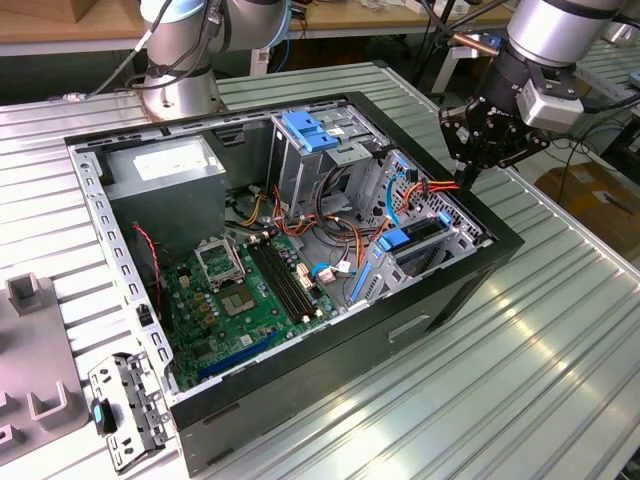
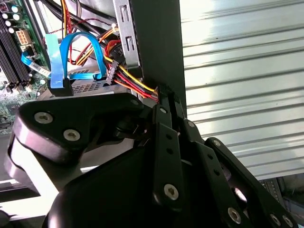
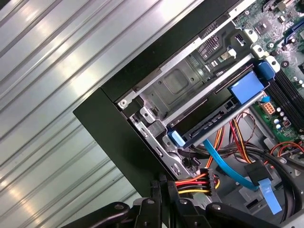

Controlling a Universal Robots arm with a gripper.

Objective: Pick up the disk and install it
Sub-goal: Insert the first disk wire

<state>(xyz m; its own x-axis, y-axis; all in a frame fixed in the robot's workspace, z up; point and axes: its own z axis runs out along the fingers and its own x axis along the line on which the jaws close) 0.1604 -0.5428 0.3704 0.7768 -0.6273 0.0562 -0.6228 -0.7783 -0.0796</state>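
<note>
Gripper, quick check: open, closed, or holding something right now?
Gripper: closed, holding the power wires; it is beside the case wall, apart from the disk in the drive cage.

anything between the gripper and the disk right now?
Yes. The disk lies in the drive cage. Between it and the gripper sit the cage's metal bracket and the red-yellow-black power wires, right at the gripper's tip.
</note>
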